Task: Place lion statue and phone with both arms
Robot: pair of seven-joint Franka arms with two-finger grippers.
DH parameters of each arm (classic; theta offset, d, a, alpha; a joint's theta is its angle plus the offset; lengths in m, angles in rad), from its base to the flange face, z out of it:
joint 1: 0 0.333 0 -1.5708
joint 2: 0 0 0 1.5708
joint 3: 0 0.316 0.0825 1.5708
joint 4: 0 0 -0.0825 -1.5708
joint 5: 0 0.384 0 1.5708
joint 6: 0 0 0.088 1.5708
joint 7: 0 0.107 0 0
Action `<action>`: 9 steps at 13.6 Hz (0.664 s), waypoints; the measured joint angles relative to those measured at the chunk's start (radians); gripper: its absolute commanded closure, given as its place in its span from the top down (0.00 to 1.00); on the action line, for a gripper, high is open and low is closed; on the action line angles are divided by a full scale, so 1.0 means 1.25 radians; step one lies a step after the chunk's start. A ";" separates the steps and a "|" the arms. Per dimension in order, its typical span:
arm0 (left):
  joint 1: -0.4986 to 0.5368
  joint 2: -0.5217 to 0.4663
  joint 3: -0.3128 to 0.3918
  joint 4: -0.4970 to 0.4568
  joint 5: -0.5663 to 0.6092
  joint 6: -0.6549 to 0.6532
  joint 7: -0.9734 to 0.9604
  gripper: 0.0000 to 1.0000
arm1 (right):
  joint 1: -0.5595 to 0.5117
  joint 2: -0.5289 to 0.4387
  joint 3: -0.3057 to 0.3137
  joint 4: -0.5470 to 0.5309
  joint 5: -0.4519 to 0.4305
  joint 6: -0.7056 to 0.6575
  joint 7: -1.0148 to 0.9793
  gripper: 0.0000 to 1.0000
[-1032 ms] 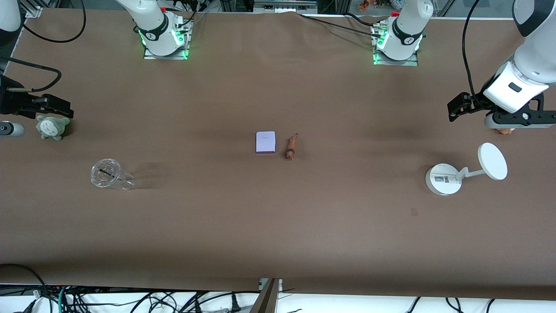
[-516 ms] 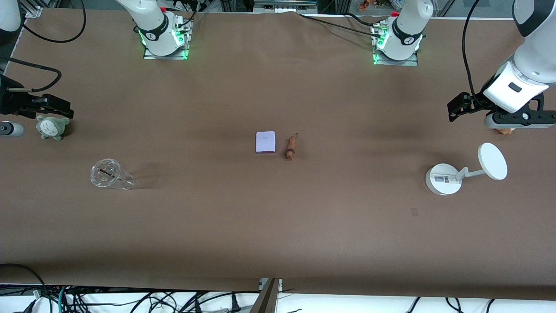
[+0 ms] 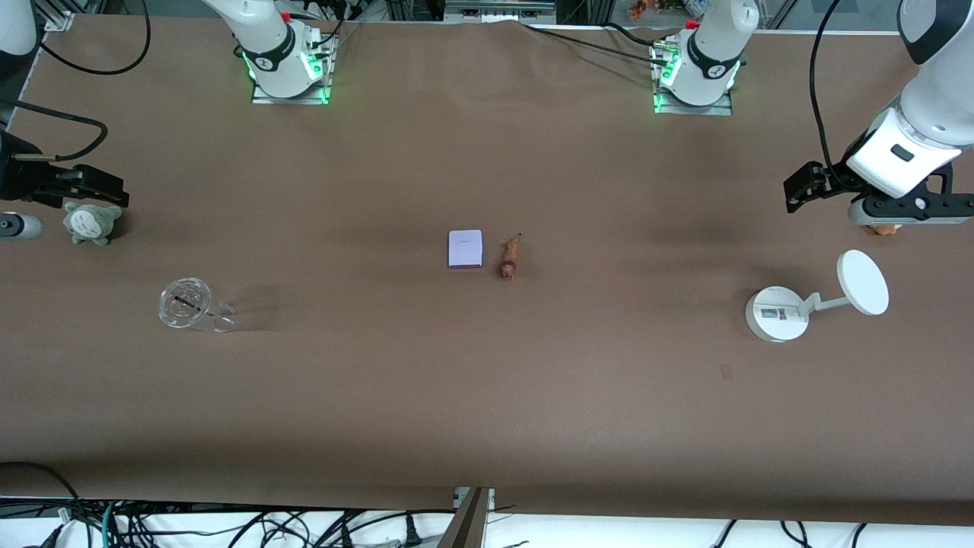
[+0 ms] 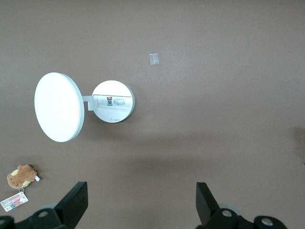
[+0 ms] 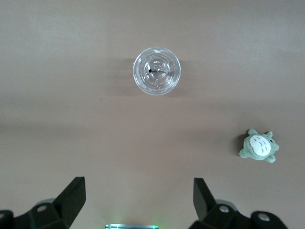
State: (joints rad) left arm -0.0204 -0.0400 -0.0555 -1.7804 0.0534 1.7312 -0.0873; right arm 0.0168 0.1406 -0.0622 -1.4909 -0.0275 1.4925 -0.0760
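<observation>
Phone (image 3: 465,249) and lion statue (image 3: 509,259) side by side mid-table; left gripper (image 4: 139,204) and right gripper (image 5: 137,200) raised at opposite table ends, fingers spread, empty.

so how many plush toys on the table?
2. Grey-green plush at the right arm's end, by the right gripper. Tan plush at the left arm's end, mostly hidden under the left gripper.

Brown table (image 3: 487,396) throughout, a pale lavender phone (image 3: 465,248) with a purple edge, an orange-brown lion (image 3: 509,259) with a darker head, a white stand (image 3: 776,313), a clear cup (image 3: 186,304), a grey-green plush (image 3: 89,221) with a white belly.
</observation>
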 measured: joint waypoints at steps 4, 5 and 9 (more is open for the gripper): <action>0.000 0.005 0.000 0.000 -0.003 0.000 0.000 1.00 | 0.000 0.000 0.000 0.000 0.000 0.000 0.000 1.00; 0.000 0.005 0.000 0.000 -0.016 0.000 0.000 1.00 | 0.000 0.000 0.000 0.000 0.000 0.000 0.000 1.00; -0.003 0.008 0.000 0.000 -0.052 0.000 0.000 1.00 | 0.000 0.000 0.000 0.000 0.000 0.000 0.000 1.00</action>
State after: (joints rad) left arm -0.0238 -0.0306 -0.0560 -1.7804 -0.0113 1.7312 -0.0873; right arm 0.0168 0.1406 -0.0622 -1.4910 -0.0273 1.4925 -0.0760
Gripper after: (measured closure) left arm 0.000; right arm 0.000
